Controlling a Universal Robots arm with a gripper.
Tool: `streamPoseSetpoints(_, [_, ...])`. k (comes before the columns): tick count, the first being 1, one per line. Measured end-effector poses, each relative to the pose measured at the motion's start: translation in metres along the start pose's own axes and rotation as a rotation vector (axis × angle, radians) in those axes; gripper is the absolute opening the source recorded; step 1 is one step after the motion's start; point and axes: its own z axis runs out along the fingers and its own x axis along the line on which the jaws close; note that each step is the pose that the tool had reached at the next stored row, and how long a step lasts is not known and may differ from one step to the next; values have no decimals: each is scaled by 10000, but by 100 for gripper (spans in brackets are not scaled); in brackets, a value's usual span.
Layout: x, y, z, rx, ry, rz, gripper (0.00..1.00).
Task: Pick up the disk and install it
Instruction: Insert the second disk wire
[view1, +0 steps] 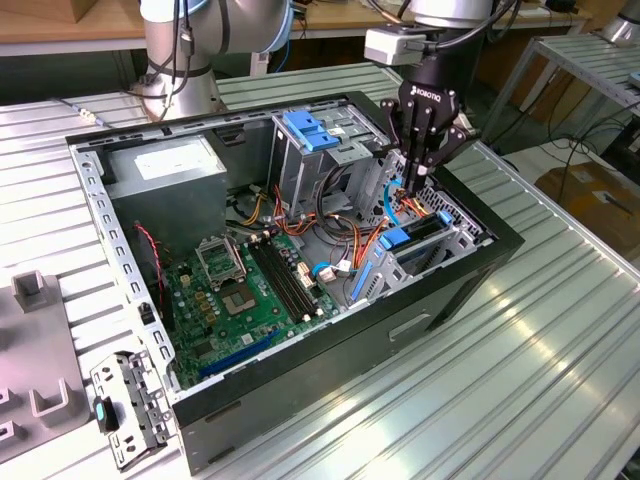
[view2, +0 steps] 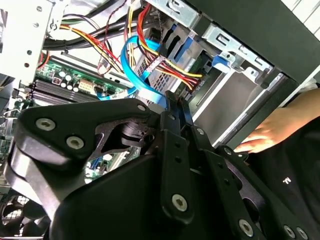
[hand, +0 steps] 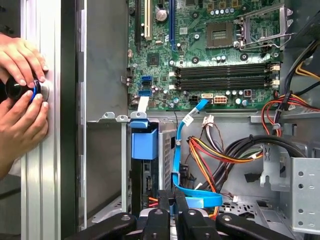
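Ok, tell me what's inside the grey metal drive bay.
The dark-grey disk with its bright blue carrier sits in the grey metal drive bay. Its far end is clear of the black tool.

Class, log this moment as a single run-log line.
gripper: inside computer case, above drive bay, fingers together | disk: seated in bay, blue carrier end showing | flat blue cable: beside fingertips

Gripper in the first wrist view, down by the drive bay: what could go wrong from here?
1. The gripper sits right against the blue flat cable and the power wires; a move could snag them.
2. A person's hands rest just outside the case wall, possibly within the arm's sweep.
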Motion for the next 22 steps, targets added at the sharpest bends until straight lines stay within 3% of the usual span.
streamPoseSetpoints(15, [3, 6, 1, 15, 1, 5, 16])
streamPoseSetpoints(17, [3, 28, 2, 113, 0, 33, 16])
streamPoseSetpoints(19, [13, 47, 7, 261, -19, 72, 16])
streamPoseSetpoints(20, [22, 56, 13, 349, -52, 94, 16])
streamPoseSetpoints(22, [43, 63, 23, 460, -118, 115, 16])
